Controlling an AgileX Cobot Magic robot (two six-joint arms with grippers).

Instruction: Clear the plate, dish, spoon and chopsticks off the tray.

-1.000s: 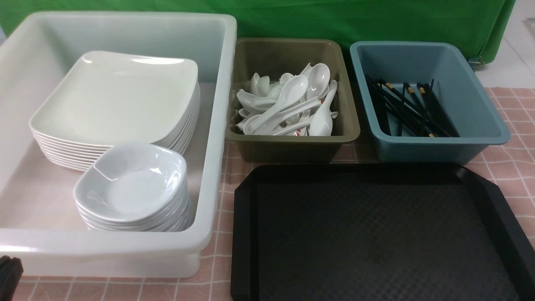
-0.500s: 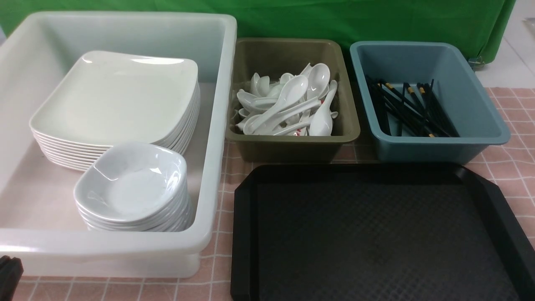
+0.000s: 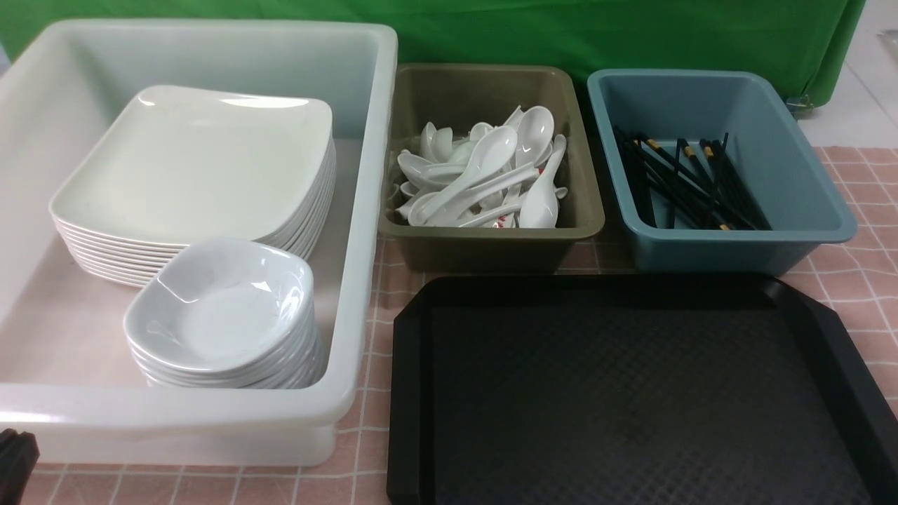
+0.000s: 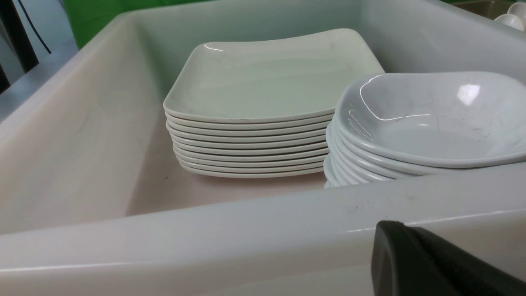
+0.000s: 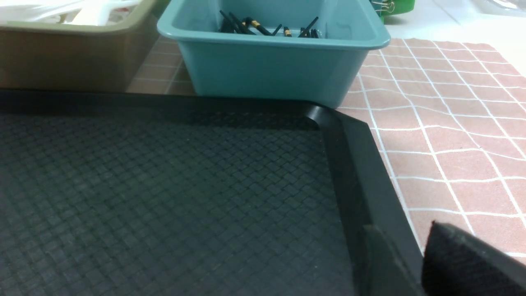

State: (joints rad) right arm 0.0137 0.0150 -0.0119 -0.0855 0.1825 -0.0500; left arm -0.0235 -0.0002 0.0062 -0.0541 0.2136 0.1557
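Front view: glossy rounded-square plate (image 3: 193, 161) and smaller dish (image 3: 221, 305) top stacks in the white tub (image 3: 365, 210); spoon (image 3: 477, 172) and chopsticks (image 3: 691, 186) lie lengthwise front-to-back in their tubs. Waffle-textured black tray (image 3: 631, 393) lies bare. Left gripper (image 4: 435, 263) reads closed; right gripper (image 5: 464, 259) unclear.

Tray (image 3: 631, 393): its whole waffle floor lies bare, open from above; only the low raised rim bounds it.
White tub (image 3: 365, 210): tall walls; plate stack (image 3: 196, 161) fills the far part, dish stack (image 3: 224, 308) the near right corner; bare floor along the left wall.
Olive tub (image 3: 491, 245): heaped with spoons (image 3: 491, 175), far end freer.
Blue tub (image 3: 736, 245): chopsticks (image 3: 687, 186) lie across the floor, right side clearer.
Gaps: narrow strips of checked surface (image 3: 863, 280) between tubs and tray; more room to the tray's right.
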